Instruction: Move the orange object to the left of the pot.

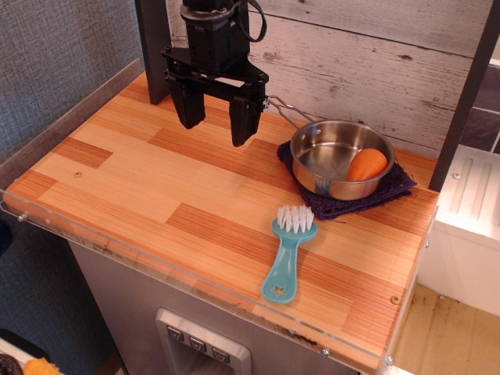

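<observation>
The orange object (367, 164) is a small smooth tapering toy lying inside the pot (324, 152), against its right wall. The pot is a shallow shiny steel one with a thin wire handle pointing back left, and it sits on a dark purple cloth (391, 191) at the right rear of the wooden table. My black gripper (215, 123) hangs above the table to the left of the pot, near the back. Its two fingers are spread apart and hold nothing.
A teal dish brush (287, 258) with white bristles lies on the table in front of the pot. A dark post (153, 47) stands behind the gripper. A clear plastic lip (195, 285) runs along the table's front edge. A white appliance (473, 211) is at the right.
</observation>
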{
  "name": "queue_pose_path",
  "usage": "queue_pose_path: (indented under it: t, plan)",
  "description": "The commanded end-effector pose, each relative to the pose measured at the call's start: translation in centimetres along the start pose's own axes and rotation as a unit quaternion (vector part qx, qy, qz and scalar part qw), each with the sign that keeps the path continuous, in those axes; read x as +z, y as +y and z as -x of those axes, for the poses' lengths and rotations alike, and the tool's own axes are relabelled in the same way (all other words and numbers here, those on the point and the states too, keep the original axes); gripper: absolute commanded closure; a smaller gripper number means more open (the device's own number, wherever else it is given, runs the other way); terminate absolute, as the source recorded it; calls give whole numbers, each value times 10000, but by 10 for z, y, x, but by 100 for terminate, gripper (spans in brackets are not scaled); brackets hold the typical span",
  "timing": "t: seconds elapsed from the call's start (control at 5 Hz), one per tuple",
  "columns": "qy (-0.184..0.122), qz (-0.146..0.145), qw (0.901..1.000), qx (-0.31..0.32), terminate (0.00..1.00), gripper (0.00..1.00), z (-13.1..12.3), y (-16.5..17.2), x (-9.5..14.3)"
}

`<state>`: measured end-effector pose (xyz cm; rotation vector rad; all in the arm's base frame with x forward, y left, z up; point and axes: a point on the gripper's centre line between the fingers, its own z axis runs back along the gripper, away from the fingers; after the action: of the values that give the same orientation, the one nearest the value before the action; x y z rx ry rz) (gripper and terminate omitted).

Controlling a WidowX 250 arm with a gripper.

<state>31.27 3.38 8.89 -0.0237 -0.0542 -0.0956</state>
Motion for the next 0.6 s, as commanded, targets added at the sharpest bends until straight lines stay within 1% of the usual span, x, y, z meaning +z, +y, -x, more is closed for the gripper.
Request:
queue_pose_path:
  t: [0.0,0.2,0.4]
  plan:
    - [0,0,10000,0,0,0,0,0,0]
    - [-95,-203,9995,-237,0,0,-8,-18,2]
    - [-169,-183,9989,-406,0,0,-22,-38,7]
